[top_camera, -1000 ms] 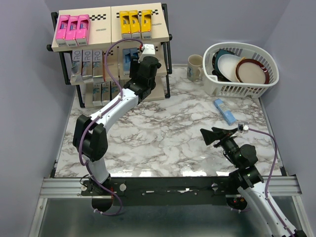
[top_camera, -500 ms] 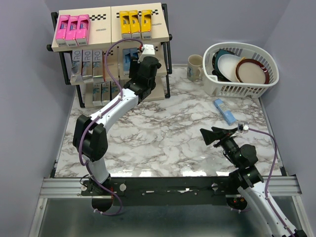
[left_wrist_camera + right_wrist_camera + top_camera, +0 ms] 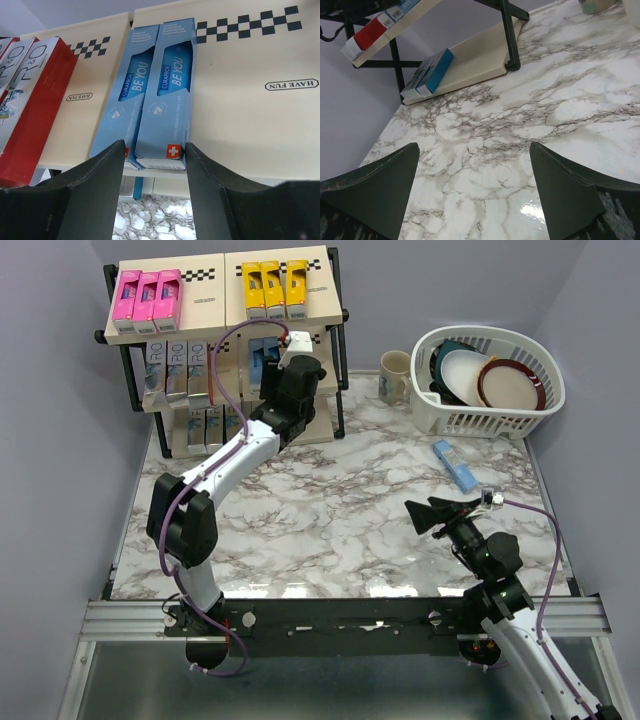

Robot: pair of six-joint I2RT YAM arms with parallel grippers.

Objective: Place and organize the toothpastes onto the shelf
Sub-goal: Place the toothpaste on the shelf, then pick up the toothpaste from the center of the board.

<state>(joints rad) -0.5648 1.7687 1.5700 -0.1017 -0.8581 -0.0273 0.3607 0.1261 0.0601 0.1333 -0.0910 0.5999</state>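
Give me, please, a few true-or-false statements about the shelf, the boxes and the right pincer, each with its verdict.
1. Three pink boxes lie on the top board of the shelf. True.
2. The yellow boxes lie on the table. False: they lie on the top board, right of the pink ones.
3. One light blue box lies on the table near the basket. True.
4. The right pincer holds a box. False: it is open and empty.
5. The mug sits inside the basket. False: it stands beside it.

High rear overview; wrist views low, all sharing the shelf (image 3: 205,315)
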